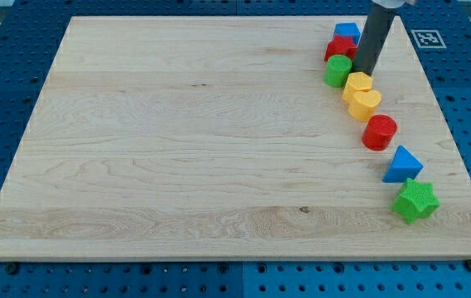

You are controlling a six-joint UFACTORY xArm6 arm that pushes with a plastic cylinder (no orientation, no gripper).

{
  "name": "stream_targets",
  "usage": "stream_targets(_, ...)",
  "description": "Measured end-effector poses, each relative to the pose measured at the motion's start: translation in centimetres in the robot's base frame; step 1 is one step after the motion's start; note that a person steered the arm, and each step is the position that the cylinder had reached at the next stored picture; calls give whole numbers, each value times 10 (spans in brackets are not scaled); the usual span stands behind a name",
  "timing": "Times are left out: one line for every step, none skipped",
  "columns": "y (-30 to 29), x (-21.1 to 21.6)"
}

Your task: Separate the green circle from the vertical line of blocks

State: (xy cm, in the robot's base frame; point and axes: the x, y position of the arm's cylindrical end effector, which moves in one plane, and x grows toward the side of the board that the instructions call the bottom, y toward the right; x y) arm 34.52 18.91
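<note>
The green circle (338, 71) sits near the view's top right, in a roughly vertical line of blocks. Above it are a red block (339, 49) and a blue block (348, 33). Below it run a yellow block (357, 84), a yellow heart (366, 105), a red circle (379, 132), a blue triangle (403, 165) and a green star (415, 200). My tip (363, 71) is just to the right of the green circle, close to it and just behind the upper yellow block.
The wooden board (177, 149) lies on a blue pegboard table (3, 83). A black-and-white marker tag (428, 38) lies past the board's top right corner.
</note>
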Motion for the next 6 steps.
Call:
stream_targets(-19, 0)
stream_targets(-50, 0)
stream_targets(-90, 0)
stream_targets(-128, -6)
stream_targets(-168, -22)
stream_targets(-225, -35)
